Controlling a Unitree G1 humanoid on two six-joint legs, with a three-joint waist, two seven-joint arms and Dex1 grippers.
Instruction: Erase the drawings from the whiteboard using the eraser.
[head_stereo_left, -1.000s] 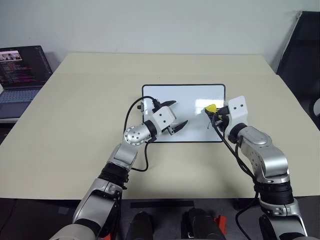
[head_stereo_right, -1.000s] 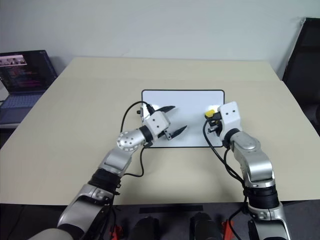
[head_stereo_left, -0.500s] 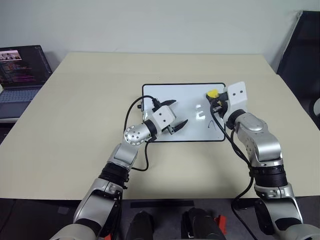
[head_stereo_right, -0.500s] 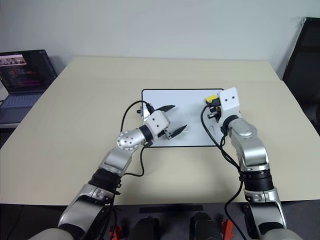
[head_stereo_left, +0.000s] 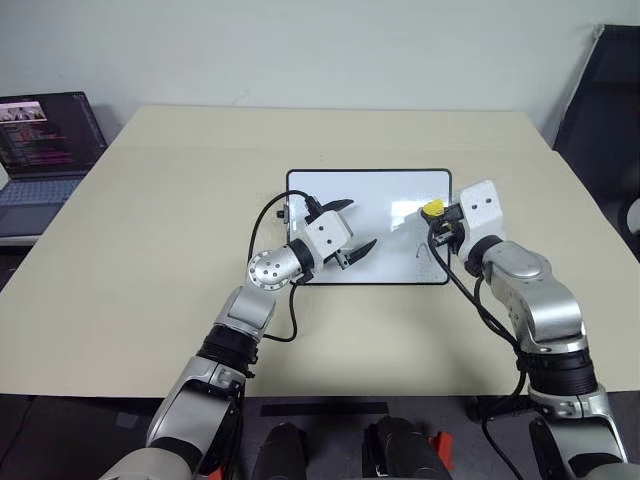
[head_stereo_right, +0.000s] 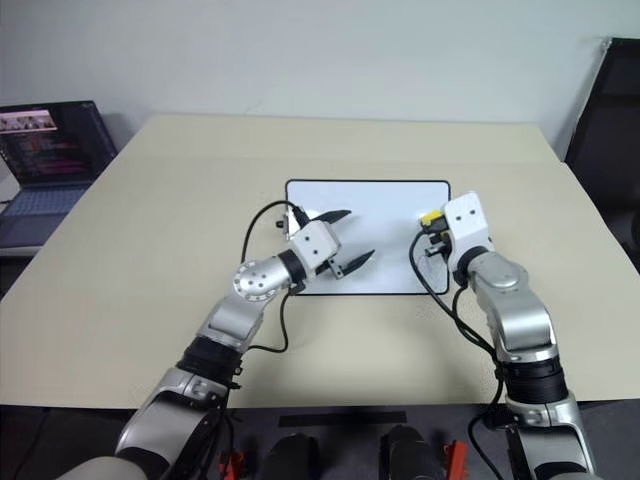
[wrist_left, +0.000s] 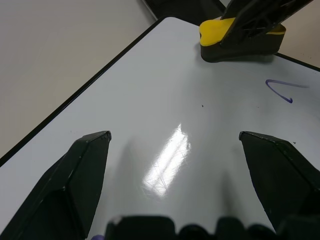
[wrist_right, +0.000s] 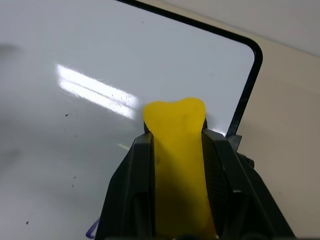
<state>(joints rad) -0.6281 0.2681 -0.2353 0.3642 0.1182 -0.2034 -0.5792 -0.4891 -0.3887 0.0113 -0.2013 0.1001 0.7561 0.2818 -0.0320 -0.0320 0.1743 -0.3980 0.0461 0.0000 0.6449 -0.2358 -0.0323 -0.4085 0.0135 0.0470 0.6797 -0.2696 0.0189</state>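
A: Right gripper (wrist_right: 177, 165)?
B: Clamped on eraser (wrist_right: 179, 150), pressed to whiteboard (head_stereo_left: 370, 195) near its right edge.

A: Left gripper (head_stereo_left: 350, 228)?
B: Fingers spread wide, poised over board's left part, holding nothing.

A: Drawings?
B: One thin hooked stroke (wrist_left: 280, 90) just beside eraser. Board flat on table (head_stereo_left: 150, 220), centred.

Light: bright, even, from overhead.
Glare: white streaks on the whiteboard (wrist_left: 165, 90).
Shadows: soft.
Focus: near gripper fingers (wrist_left: 75, 185) slightly blurred.
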